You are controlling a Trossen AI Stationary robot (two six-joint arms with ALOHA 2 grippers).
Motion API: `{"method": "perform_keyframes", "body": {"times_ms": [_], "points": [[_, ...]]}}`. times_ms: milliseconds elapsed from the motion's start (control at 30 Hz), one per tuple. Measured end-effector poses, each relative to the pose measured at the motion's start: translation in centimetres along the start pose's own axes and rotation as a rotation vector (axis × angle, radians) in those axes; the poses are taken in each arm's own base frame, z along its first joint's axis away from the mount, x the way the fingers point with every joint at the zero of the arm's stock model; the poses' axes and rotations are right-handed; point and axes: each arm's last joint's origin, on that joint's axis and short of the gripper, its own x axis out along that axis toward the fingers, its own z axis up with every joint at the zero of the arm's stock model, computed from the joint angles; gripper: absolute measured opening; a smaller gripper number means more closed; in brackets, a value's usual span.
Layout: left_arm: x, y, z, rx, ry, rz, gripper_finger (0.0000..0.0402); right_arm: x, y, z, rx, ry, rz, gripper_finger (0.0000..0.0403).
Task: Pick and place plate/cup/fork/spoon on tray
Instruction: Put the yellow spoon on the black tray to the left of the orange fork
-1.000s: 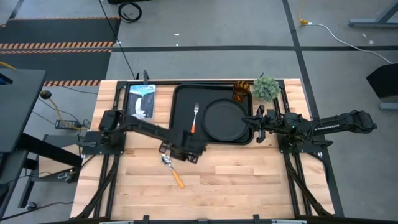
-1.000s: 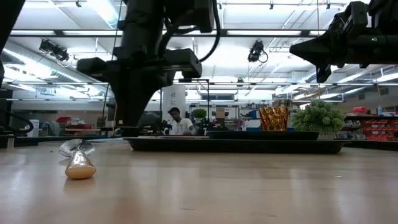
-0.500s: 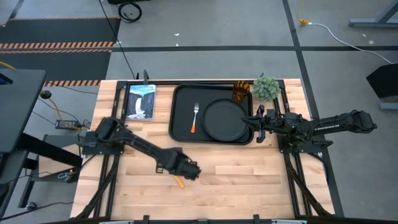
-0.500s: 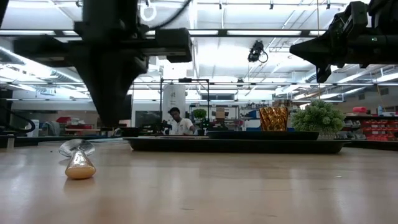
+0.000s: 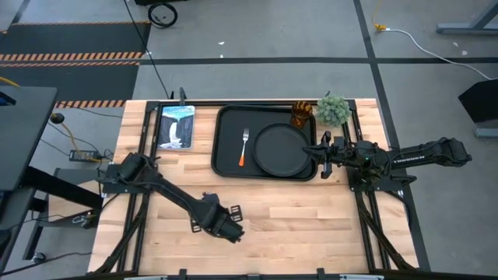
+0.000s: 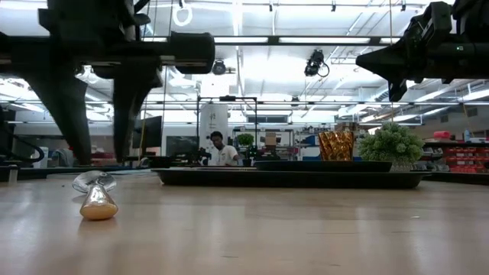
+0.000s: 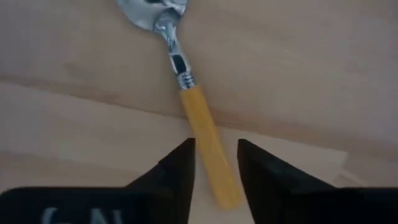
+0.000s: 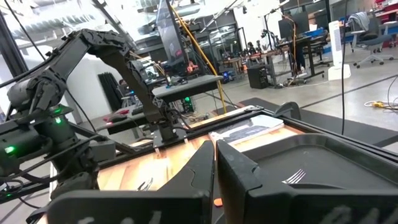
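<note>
With the plate (image 5: 282, 149), fork and cup on the tray (image 5: 224, 166), our left gripper (image 7: 215, 163) straddles, fingers spread, the spoon (image 7: 186, 93) lying on the table (image 5: 311, 218).

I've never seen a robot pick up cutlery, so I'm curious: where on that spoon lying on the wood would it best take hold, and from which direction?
Probably the orange-yellow handle of the spoon, from straight above. It lies flat on the table, so only a top-down approach gets fingers on both sides. The handle is straight and narrow, easier to pinch than the rounded shiny bowl. The left end effector is open with the handle between its fingers.
</note>
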Motion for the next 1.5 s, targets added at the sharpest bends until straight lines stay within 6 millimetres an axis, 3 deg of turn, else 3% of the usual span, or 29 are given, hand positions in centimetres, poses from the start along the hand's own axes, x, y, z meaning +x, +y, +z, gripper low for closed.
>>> {"method": "perform_keyframes", "body": {"times_ms": [133,367,1033,1500], "points": [[0.7,-0.1,0.3,-0.012,-0.028,0.029,0.0151,0.0,0.0,0.0,0.000,0.000,0.000,0.0022],[2.6,0.1,0.2,-0.018,-0.042,0.118,0.0153,0.0,0.0,0.0,0.000,0.001,0.000,0.0022],[2.3,1.7,-1.5,0.032,0.035,0.186,0.0130,0.0,0.0,0.0,0.000,0.000,0.000,0.0022],[2.5,0.6,0.5,0.179,-0.026,0.206,0.0104,0.0,0.0,0.0,0.000,0.001,0.000,0.0022]]}}
